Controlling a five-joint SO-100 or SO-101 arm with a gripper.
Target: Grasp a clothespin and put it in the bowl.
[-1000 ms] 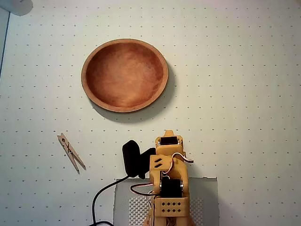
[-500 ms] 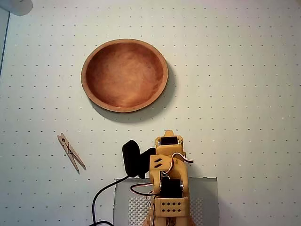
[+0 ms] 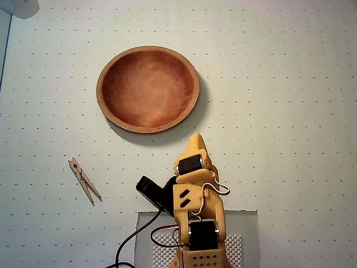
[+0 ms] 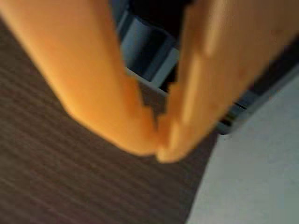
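A pale wooden clothespin lies flat on the dotted white table at the left of the overhead view. The reddish-brown bowl with its tan rim sits above the middle, with nothing in it. My yellow gripper points up the picture, its tip just below the bowl's lower right rim and far right of the clothespin. In the wrist view the two orange fingers meet at their tips, so the gripper is shut with nothing in it. Neither clothespin nor bowl shows in the wrist view.
The arm's base stands on a grey mat at the bottom centre, with a black cable running off to the lower left. A pale round object peeks in at the top left corner.
The arm has unfolded and reached up the overhead picture, bringing the gripper tip closer to the bowl. Clothespin and bowl have not moved.
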